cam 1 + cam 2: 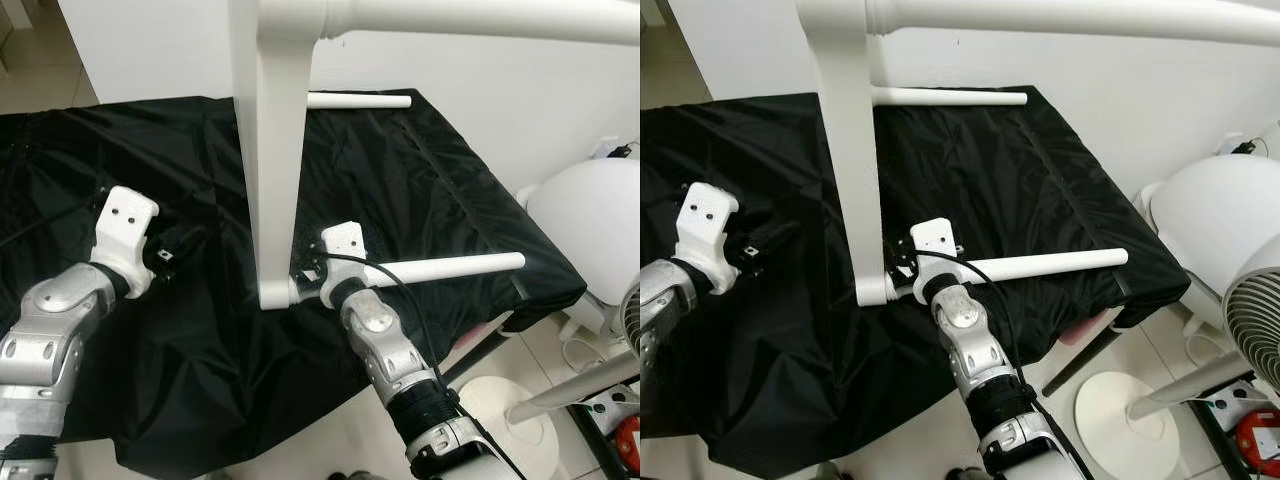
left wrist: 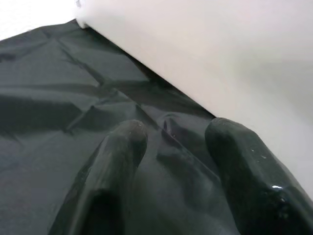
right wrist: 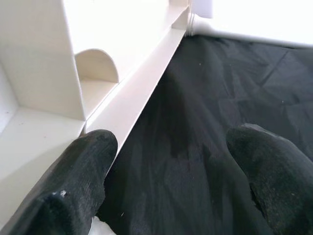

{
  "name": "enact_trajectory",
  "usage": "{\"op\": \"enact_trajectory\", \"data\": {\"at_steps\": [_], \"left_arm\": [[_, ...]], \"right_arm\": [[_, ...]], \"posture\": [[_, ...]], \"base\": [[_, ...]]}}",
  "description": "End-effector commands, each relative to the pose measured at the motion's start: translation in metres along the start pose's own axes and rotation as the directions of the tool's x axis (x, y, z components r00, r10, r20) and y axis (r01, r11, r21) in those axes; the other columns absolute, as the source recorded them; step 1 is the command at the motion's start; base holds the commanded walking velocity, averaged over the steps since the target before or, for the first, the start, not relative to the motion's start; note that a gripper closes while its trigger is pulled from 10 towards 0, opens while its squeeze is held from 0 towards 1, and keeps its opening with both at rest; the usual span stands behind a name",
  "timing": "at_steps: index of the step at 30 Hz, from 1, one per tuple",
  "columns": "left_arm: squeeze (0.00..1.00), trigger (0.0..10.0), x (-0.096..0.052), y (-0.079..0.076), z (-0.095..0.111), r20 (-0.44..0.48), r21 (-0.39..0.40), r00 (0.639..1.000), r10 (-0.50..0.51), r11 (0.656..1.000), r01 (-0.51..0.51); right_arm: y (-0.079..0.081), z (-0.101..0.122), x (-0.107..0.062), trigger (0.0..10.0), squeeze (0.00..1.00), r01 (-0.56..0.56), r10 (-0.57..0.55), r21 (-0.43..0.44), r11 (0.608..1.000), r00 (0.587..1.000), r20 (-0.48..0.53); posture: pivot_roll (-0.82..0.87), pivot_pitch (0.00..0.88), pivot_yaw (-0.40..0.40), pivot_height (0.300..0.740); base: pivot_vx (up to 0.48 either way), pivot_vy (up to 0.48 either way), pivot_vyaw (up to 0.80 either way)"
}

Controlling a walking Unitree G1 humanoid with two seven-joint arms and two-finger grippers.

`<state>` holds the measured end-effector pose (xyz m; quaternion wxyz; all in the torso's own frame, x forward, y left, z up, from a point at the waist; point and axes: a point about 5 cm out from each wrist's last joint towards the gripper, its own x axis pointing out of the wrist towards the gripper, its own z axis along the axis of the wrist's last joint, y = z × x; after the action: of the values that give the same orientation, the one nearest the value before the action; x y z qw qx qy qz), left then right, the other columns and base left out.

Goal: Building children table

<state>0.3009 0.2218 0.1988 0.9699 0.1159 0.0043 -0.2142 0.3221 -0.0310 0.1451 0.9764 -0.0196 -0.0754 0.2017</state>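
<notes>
Black cloth (image 1: 420, 190) drapes the surface, white fan (image 1: 1230, 260) probably beside.

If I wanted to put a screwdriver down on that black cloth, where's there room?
The black cloth lies bare between the two white round legs, right of the upright white tabletop. Crowded by the right gripper.

Two jointed silver arms end in white wrist housings; behind the left tool (image 1: 178, 248) the housing carries two small dark screw holes. A black cable loops behind the right tool (image 1: 305, 270). Fingers (image 3: 73, 196) are glossy black, rounded.
</notes>
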Motion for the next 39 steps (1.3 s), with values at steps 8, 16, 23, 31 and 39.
{"op": "enact_trajectory", "data": {"at_steps": [8, 16, 23, 31, 39], "left_arm": [[0.00, 10.0, -0.012, 0.011, -0.004, 0.000, -0.076, 0.982, 0.188, 0.979, -0.187], [0.00, 10.0, -0.027, 0.016, -0.007, 0.003, -0.057, 0.987, 0.159, 0.986, -0.158], [0.00, 10.0, -0.029, 0.006, -0.004, 0.023, -0.043, 0.998, 0.064, 0.997, -0.063], [0.00, 10.0, -0.041, -0.012, 0.000, 0.012, 0.012, 0.989, -0.147, 0.989, 0.147], [0.00, 10.0, -0.057, -0.028, 0.007, 0.000, 0.029, 0.958, -0.286, 0.958, 0.286]], "right_arm": [[-0.028, 0.007, -0.026, 10.0, 0.00, 0.089, -0.094, 0.059, 0.994, 0.992, 0.088], [-0.065, 0.008, -0.062, 10.0, 0.00, 0.159, -0.162, 0.036, 0.987, 0.983, 0.085], [-0.069, 0.005, -0.070, 10.0, 0.00, 0.031, -0.032, 0.013, 0.999, 0.999, 0.042], [-0.068, 0.006, -0.063, 10.0, 0.00, -0.151, 0.151, 0.002, 0.988, 0.988, 0.033], [-0.065, 0.013, -0.054, 10.0, 0.00, -0.279, 0.278, 0.025, 0.960, 0.960, 0.026]], "posture": [[0.12, 0.138, -0.079, 0.740], [0.11, 0.142, -0.089, 0.740], [0.10, 0.137, -0.086, 0.740], [0.11, 0.138, -0.085, 0.740], [0.13, 0.141, -0.100, 0.740]], "base": [[0.000, 0.000, 0.00], [0.000, 0.000, 0.00], [0.000, 0.000, 0.00], [0.000, 0.000, 0.00], [0.000, 0.000, 0.00]]}}
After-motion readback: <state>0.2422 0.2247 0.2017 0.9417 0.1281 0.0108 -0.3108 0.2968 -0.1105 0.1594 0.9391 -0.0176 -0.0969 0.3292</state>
